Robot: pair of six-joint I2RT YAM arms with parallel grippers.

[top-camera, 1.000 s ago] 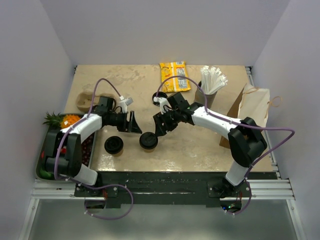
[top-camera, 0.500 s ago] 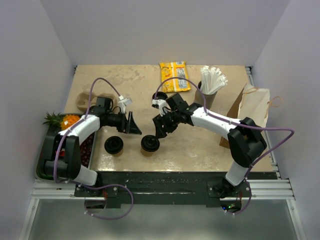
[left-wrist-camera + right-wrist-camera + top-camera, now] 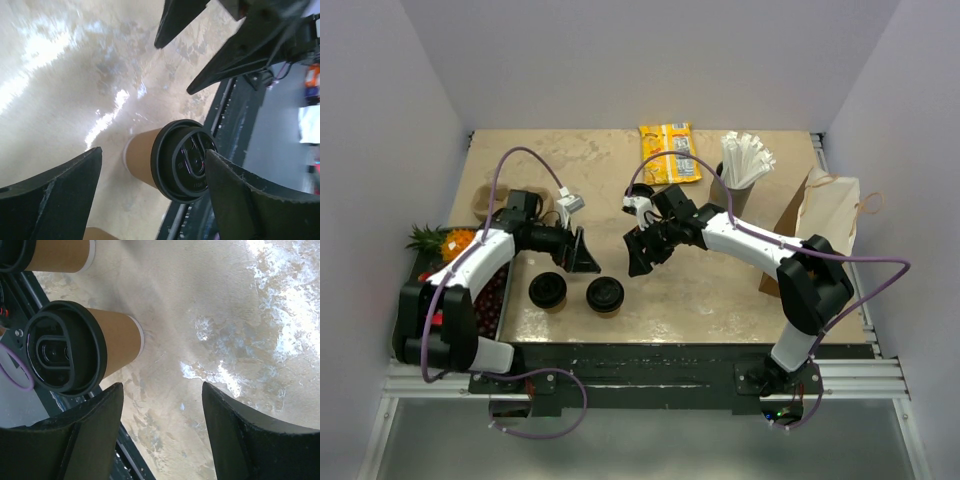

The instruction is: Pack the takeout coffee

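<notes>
table (image 3: 740, 290) | near edge: left cup (image 3: 548, 290), right cup (image 3: 605, 294) | far: snack packet (image 3: 668, 152), straw cup (image 3: 735, 195) | right: paper bag (image 3: 825, 215)

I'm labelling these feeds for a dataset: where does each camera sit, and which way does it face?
Top external: above and behind the bases, looking down at the table; both arms, left gripper and right gripper show.
Left wrist: on the left arm, facing a lidded cup near the table's front edge; its own fingers frame it.
Right wrist: on the right arm, facing seemingly that cup and a second cup; own fingers show.
Shared: both wrist views seemingly show the same lidded cup.
</notes>
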